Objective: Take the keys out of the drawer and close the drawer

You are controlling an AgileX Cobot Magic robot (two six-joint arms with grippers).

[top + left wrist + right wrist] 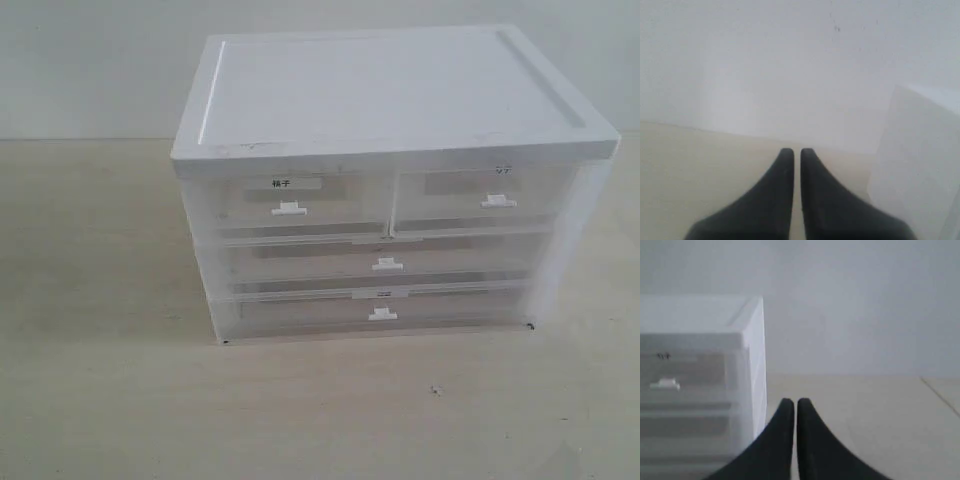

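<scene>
- Table [100,400]: a wide, pale wooden surface running back to a plain white wall. It's bare all around the cabinet as far as I can see.
- Cabinet [390,90]: a white-topped, translucent plastic unit sitting square on the table, fronts facing the exterior camera. My left wrist view catches one cloudy side wall of it [920,165], and my right wrist view shows its other front corner [700,340].
- Full-width drawers: two of them, middle [300,262] and bottom [300,315], both pushed in flush.
- The drawer [240,205]: top row, on the left of the exterior view, and it's shut, flush with its neighbours. The frosted front hides whatever is inside, so I can't make out the keys.
- Twin drawer [450,210]: top row beside it, also flush. My right wrist view shows its fainter marking and tab.
- Left gripper [797,155]: clenched, dark fingers nearly touching with only a sliver between them, holding nothing. It's over bare table beside the cabinet's side.
- Right gripper [795,405]: the same, pinched together and carrying nothing, just off the cabinet's corner, apart from it.
- Label [295,183]: a white strip with two black characters, on the drawer's upper front.
- Handle [288,209]: a small white tab just below that label, with nothing in front of it.
- Dark speck [435,390]: a tiny mark on the table in front of the cabinet.
</scene>
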